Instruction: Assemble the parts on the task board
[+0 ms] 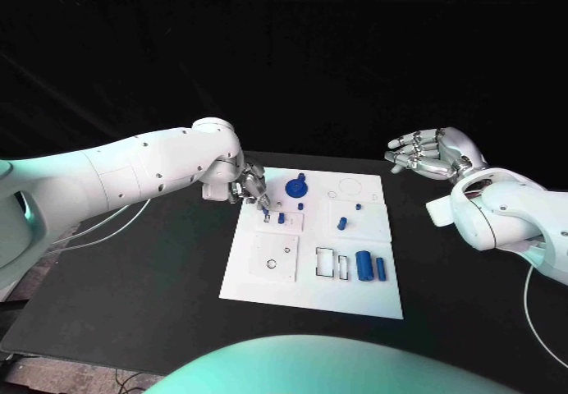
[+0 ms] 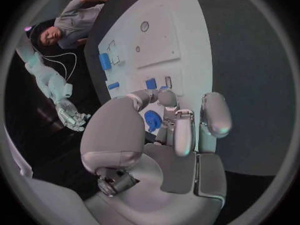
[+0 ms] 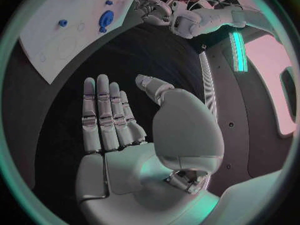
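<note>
Over the black bench (image 1: pixel 142 279) in the head view, the task board (image 1: pixel 310 283) lies mid-table with blue parts (image 1: pixel 364 266) scattered on it; the left hand (image 1: pixel 252 187) dips its fingers at the board's far left corner, the right hand (image 1: pixel 428 154) raised well off to the side. Left wrist view: fingers curled beside a blue round part (image 2: pixel 152 120), a grip I cannot tell. Right wrist view: palm flat, fingers straight, holding nothing.
</note>
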`<state>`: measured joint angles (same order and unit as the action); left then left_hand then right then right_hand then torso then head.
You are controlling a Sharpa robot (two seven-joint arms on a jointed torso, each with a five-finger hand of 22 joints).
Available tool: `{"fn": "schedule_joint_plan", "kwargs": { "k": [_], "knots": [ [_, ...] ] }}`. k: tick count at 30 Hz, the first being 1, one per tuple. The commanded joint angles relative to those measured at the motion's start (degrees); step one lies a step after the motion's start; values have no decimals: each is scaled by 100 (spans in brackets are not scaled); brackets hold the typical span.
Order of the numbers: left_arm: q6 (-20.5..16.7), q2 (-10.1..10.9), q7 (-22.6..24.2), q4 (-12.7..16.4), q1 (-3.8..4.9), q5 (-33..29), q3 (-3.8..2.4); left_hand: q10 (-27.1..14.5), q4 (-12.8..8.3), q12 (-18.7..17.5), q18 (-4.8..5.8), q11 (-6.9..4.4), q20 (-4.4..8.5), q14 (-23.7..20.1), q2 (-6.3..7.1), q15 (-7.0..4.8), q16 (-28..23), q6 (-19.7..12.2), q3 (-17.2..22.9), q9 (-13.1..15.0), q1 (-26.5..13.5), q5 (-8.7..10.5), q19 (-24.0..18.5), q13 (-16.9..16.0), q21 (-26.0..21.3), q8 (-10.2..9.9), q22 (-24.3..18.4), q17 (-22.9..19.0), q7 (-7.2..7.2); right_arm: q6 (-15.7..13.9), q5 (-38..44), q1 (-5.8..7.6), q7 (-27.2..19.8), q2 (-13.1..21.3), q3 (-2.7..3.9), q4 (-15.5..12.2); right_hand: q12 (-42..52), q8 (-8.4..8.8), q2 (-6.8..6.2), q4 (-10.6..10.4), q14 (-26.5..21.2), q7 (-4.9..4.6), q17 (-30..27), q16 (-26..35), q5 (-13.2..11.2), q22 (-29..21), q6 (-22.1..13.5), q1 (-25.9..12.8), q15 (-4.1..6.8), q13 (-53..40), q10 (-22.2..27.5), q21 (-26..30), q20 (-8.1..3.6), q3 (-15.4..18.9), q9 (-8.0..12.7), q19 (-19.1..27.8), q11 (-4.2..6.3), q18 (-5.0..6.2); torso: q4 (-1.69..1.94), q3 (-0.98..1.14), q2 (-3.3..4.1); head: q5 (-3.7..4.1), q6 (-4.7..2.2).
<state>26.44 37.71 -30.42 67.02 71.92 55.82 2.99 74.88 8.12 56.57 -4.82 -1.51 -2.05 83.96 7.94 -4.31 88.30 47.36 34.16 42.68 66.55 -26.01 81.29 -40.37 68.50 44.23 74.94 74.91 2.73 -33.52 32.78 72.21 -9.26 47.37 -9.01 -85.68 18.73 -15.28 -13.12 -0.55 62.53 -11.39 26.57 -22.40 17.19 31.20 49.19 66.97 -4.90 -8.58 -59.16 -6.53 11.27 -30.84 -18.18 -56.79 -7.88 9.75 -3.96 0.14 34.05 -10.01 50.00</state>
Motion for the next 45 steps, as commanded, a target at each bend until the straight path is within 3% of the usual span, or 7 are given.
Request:
{"fn": "schedule_joint_plan", "kwargs": {
  "k": [1, 23, 45],
  "knots": [
    [485, -44, 93, -24, 0, 144, -1, 36, -997, -17, 38, 4, 29, 541, -39, -30, 39, 58, 964, 2, 9, -38, 8, 8, -37, 22, 876, 1175, -1, 75, 52, -3, -22, -4, 1, -1, -33, -25, 39, 35, 6, -9, 5, 17, 34, -4, -10, -31, -12, 5, -28, 20, 36, 7, 3, 0, -5, 70, -3, 1, 2, 2, 0],
    [379, -238, 66, -220, -4, 135, 58, 46, -1008, -13, 38, 5, 28, 541, -37, -27, 40, 70, 969, -1, 4, -52, 5, -1, -39, 15, 878, 1178, 1, 78, 52, -6, -26, -13, 1, 2, -33, -25, 39, 35, 6, -9, 5, 17, 34, -4, -10, -31, -12, 5, -28, 20, 36, 7, 3, 0, -5, 70, 6, 4, -3, 18, 0],
    [464, -269, 20, -271, -38, 103, 81, 51, -1010, -12, 38, 7, 28, 541, -39, -26, 39, 75, 971, -3, -2, -50, 4, -6, -42, 9, 878, 1175, 3, 81, 52, -15, -28, -16, 1, 9, -33, -25, 39, 35, 6, -9, 5, 17, 34, -4, -10, -31, -12, 5, -28, 20, 36, 7, 3, 0, -5, 70, 5, 3, -6, 9, 0]
  ]
}}
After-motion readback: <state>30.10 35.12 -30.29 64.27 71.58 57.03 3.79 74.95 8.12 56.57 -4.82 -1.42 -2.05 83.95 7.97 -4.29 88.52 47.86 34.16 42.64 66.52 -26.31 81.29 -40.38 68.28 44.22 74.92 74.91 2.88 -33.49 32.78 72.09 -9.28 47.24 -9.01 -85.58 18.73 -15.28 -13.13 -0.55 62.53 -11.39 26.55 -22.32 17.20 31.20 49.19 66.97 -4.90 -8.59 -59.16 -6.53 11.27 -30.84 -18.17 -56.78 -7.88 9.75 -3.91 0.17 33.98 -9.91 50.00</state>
